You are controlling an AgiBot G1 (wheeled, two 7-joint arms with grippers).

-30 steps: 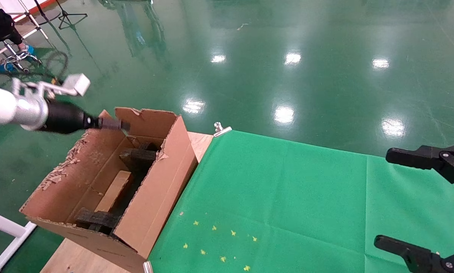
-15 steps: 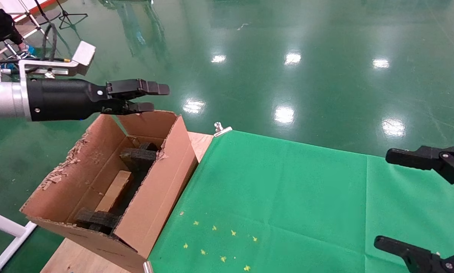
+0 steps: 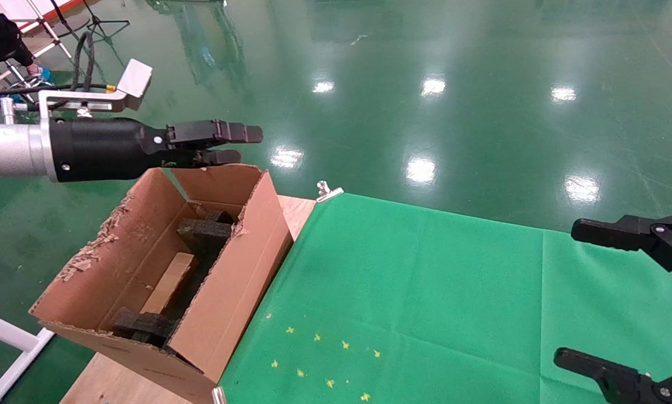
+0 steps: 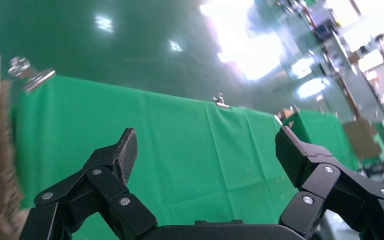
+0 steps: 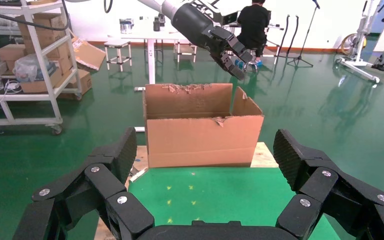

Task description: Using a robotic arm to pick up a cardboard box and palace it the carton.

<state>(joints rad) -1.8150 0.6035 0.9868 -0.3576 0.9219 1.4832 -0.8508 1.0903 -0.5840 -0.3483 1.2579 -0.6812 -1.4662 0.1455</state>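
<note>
Head view first: the robotic arm [image 3: 10, 154] comes in from the upper left of the frame, white sleeve, silver wrist, black body, with a white block sticking up on a bracket. Its left hand [image 3: 240, 145] hangs just above the far edge of the carton [image 3: 224, 303], fingers spread apart and holding nothing. You can see that even better in the left wrist view, where the left hand [image 4: 205, 145] has both black fingers wide apart with only green cloth [image 4: 180, 145] between them.

The carton sits at the left end of the surface [image 3: 297, 210], flaps up, edges pretty chewed and ragged. Down inside it lies the cardboard box [image 3: 169, 283], a small oblong brown thing, resting lengthwise along the bottom between two black foam pieces [image 3: 207, 231], one at each end. So the box is in the carton, well below the hand and not touching it.

Right hand [image 3: 594, 294] is over at the right edge of the frame, lower right, parked above the green cloth [image 3: 426, 292], fingers spread wide, nothing in it. Right wrist view shows the same: right hand [image 5: 205, 150] open, looking across at the carton [image 5: 202, 135] with the left hand [image 5: 232, 52] hovering above it in the upper middle of the frame.

Some little yellow star marks [image 3: 319, 359] are dotted on the cloth near the bottom centre, and a metal clip [image 3: 327, 192] pins the cloth at the surface's far corner.
</note>
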